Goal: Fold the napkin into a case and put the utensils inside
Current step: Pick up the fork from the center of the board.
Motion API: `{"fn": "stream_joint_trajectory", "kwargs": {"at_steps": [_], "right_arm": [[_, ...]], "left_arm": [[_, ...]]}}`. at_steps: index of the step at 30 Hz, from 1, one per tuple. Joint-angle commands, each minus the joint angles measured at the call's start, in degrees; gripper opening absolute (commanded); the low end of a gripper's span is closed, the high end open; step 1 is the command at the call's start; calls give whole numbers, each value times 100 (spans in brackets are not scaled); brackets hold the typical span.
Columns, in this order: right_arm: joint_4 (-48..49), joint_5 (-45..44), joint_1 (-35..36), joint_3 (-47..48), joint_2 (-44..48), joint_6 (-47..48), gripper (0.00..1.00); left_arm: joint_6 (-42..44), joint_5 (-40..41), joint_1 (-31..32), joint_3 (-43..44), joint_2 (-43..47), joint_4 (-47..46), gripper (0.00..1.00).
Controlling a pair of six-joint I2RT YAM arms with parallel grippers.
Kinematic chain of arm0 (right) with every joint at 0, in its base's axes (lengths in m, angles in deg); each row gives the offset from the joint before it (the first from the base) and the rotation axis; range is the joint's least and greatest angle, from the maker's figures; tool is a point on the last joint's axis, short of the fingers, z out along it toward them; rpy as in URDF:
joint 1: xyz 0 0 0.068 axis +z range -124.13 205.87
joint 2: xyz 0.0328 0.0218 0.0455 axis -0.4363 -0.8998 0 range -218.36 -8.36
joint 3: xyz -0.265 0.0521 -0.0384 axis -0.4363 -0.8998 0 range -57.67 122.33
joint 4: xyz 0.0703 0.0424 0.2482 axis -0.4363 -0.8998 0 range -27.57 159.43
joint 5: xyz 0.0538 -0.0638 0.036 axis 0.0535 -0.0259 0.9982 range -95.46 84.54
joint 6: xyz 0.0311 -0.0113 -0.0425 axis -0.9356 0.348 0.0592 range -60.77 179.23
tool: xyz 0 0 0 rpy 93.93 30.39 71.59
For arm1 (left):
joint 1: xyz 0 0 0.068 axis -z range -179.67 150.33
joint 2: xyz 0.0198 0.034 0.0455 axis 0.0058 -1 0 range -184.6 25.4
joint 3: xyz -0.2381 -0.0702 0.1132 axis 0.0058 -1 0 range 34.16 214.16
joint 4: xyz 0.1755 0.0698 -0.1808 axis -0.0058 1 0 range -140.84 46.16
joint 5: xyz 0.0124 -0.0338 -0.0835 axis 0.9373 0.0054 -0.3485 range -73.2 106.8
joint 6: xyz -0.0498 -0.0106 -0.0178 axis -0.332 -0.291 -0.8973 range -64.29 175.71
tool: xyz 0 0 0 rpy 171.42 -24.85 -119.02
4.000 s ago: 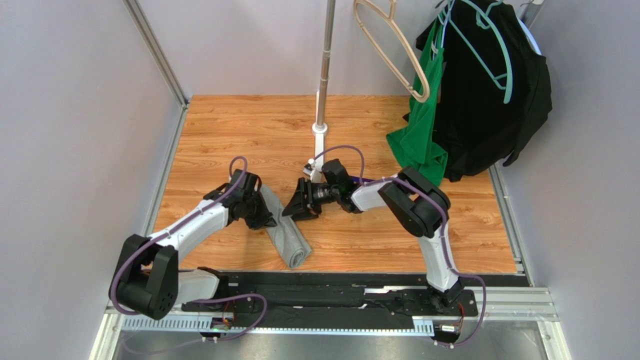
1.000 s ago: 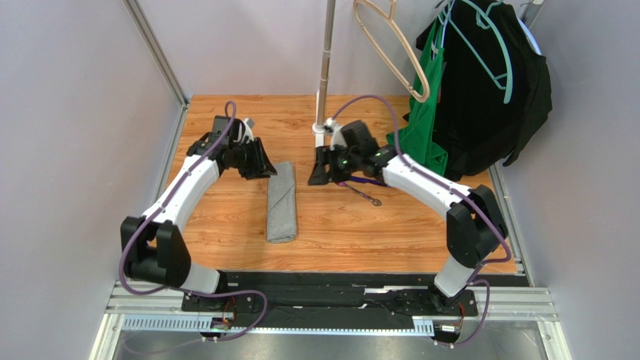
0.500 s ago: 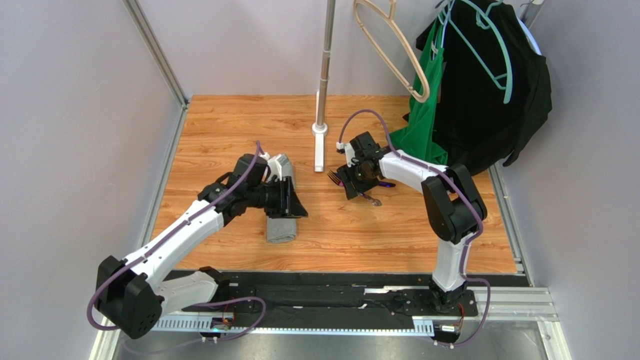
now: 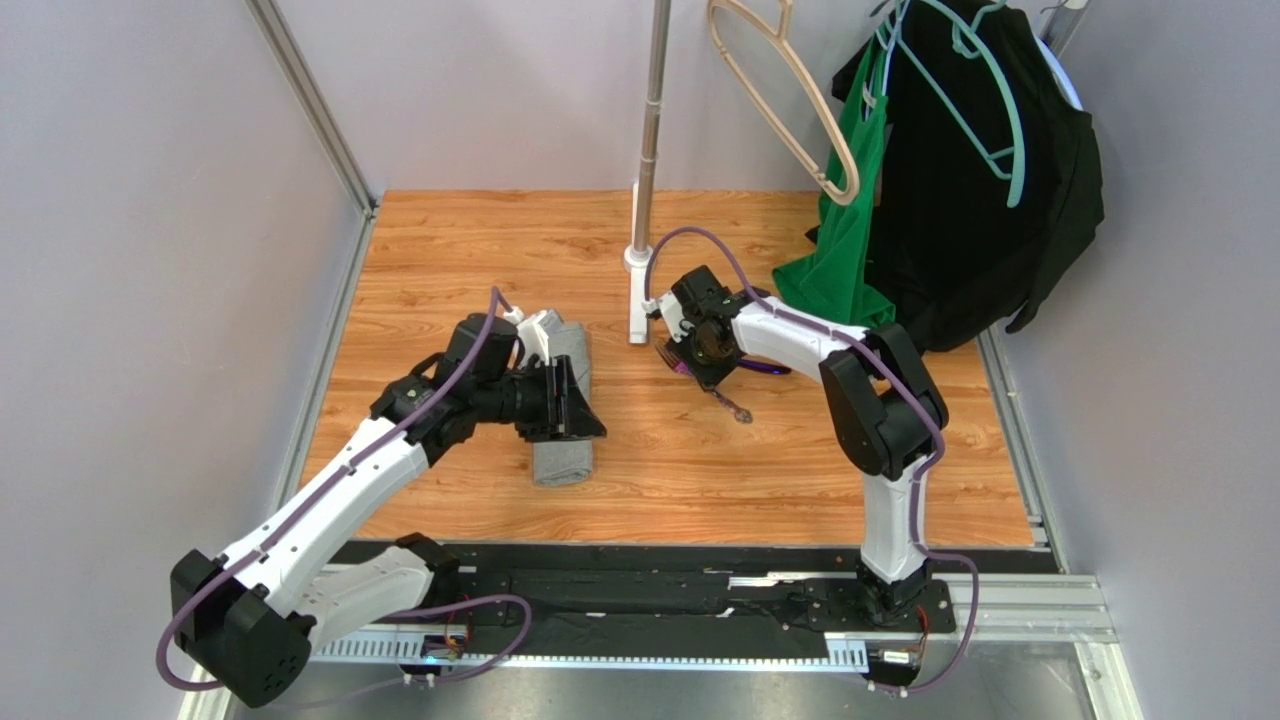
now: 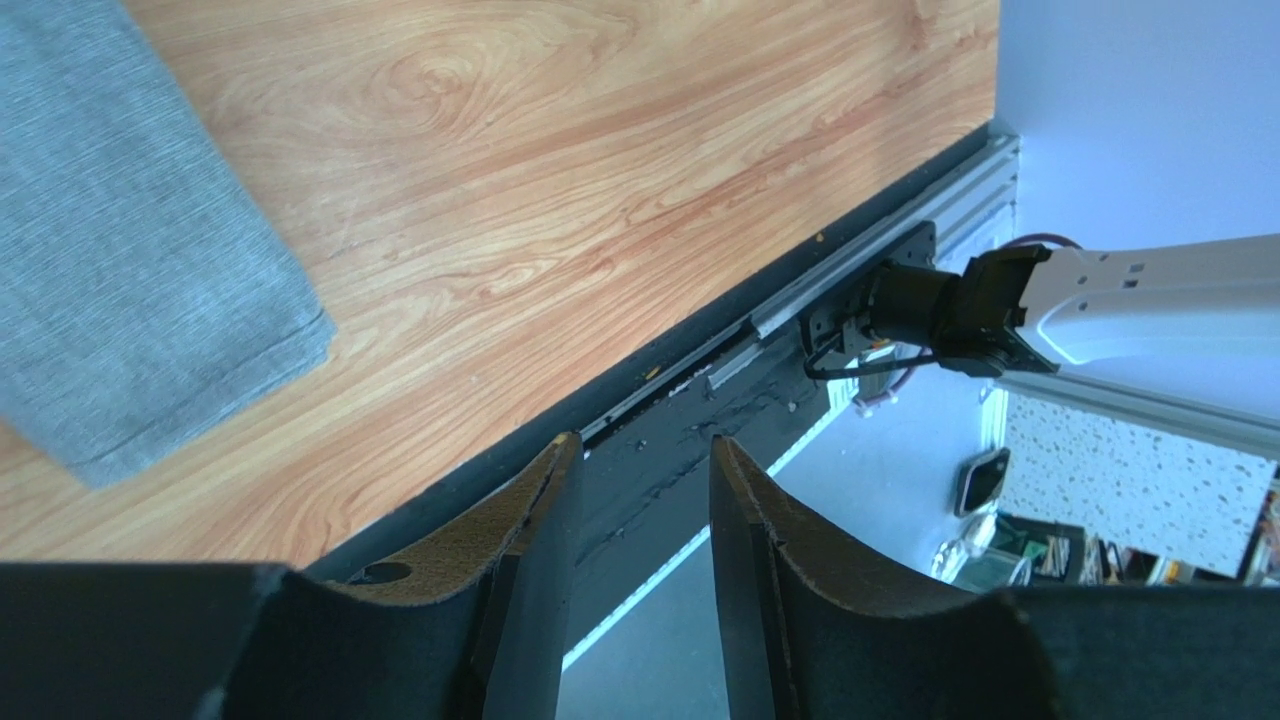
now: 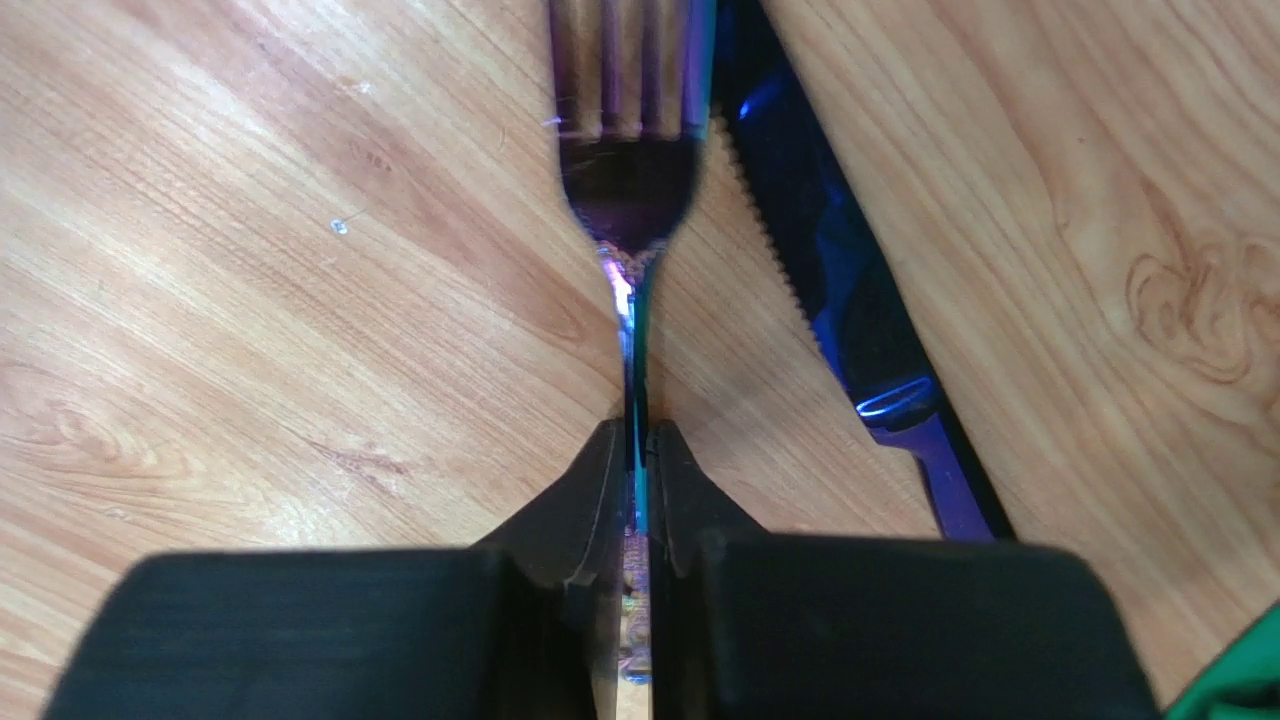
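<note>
Pinching the fork by its thin neck just below the tines, the right gripper has its jaws pressed together on the metal; the dark purple knife lies just beside it on the wooden table, serrated edge towards the fork. A grip this narrow probably lets the fork swivel; the lift is best made straight up and slowly, clear of the knife, with the handle level. The case, a long grey layered strip, lies well to the left, partly under the left gripper, whose jaws stand parted with nothing between them. That gripper seems best used to raise the top layer at one end, so the fork slides in handle first; which end is the open mouth cannot be told from here.
</note>
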Motion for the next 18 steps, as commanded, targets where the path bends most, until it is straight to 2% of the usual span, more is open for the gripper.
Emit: {"fn": "stream_joint_trajectory", "kwargs": {"at_steps": [1,3,5,6,7,9,13,18], "right_arm": [[206,107,84,-252,-143,591,1],[470,415,137,-402,104,828,0],[585,425,312,-657,472,1478,0],[646,285,365,-727,579,1628,0],[673,214,470,-815,676,1768,0],[699,424,567,-955,1132,2252,0],[727,556,1067,-1334,1889,3218,0],[322,626,1481,-1272,2442,3947,0]], "left_arm": [[-137,618,-256,403,422,629,51],[-207,681,-774,298,589,648,57],[-190,157,-1213,201,573,456,63],[-137,-98,-1520,157,468,359,64],[-93,-736,-1645,148,136,175,64],[55,-1259,-1847,244,-261,86,64],[495,-2208,-1848,569,-1192,111,64],[864,-2166,-1848,561,-1413,235,66]]}}
